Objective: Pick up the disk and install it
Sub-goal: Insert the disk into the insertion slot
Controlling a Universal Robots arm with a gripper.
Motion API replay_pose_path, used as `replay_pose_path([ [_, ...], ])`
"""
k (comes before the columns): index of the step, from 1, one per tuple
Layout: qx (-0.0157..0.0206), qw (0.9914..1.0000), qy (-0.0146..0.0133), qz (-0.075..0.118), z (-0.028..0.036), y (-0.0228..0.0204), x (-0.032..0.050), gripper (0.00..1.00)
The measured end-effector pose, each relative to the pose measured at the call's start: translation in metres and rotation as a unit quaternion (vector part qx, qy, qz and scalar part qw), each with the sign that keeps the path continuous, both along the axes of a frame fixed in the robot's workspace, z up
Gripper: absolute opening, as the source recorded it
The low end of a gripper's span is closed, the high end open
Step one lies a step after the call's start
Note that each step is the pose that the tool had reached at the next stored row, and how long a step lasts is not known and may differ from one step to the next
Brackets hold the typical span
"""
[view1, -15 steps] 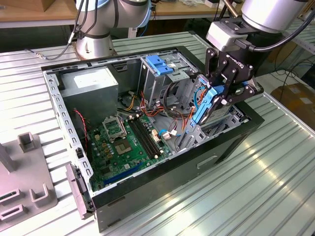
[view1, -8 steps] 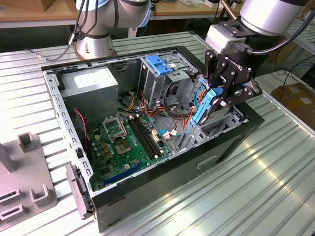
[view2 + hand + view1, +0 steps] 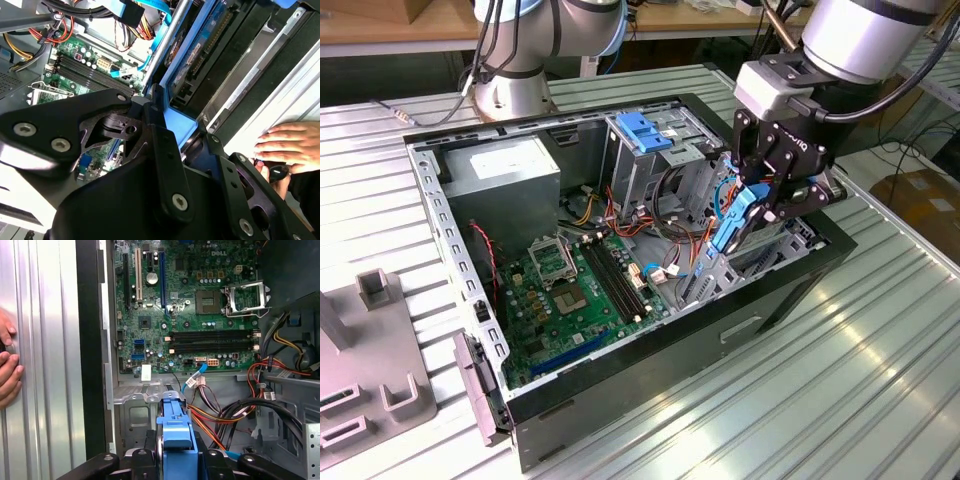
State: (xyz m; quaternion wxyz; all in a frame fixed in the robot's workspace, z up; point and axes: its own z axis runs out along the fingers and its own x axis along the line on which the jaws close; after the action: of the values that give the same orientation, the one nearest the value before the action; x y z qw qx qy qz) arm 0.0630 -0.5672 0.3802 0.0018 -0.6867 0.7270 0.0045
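The disk (image 3: 732,222), a flat drive framed by bright blue rails, hangs on edge and tilted over the open computer case (image 3: 430,200), at the corner on the exterior view's right. My gripper (image 3: 762,200) is shut on it from above, black fingers clamped on its two faces. In the first wrist view the disk's blue rail (image 3: 176,432) sticks out between the fingers (image 3: 148,444), above a grey metal bay (image 3: 137,415). In the second wrist view the disk (image 3: 179,127) sits between the fingers (image 3: 159,131), close to the case's black side wall.
Inside the case lie a green motherboard (image 3: 570,290), loose coloured cables (image 3: 670,265), a tall metal cage with a wide blue latch (image 3: 645,130) and a grey box with a white label (image 3: 510,170). A person's hand (image 3: 285,142) rests on the table beside the case. A grey fixture (image 3: 370,370) stands at the exterior view's left.
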Motion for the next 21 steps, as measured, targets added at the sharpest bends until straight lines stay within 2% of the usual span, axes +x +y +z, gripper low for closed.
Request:
replay_pose_path([
  [21,0.0,1.0,0.0,0.0,-0.0155,0.0,0.0002,0.37],
])
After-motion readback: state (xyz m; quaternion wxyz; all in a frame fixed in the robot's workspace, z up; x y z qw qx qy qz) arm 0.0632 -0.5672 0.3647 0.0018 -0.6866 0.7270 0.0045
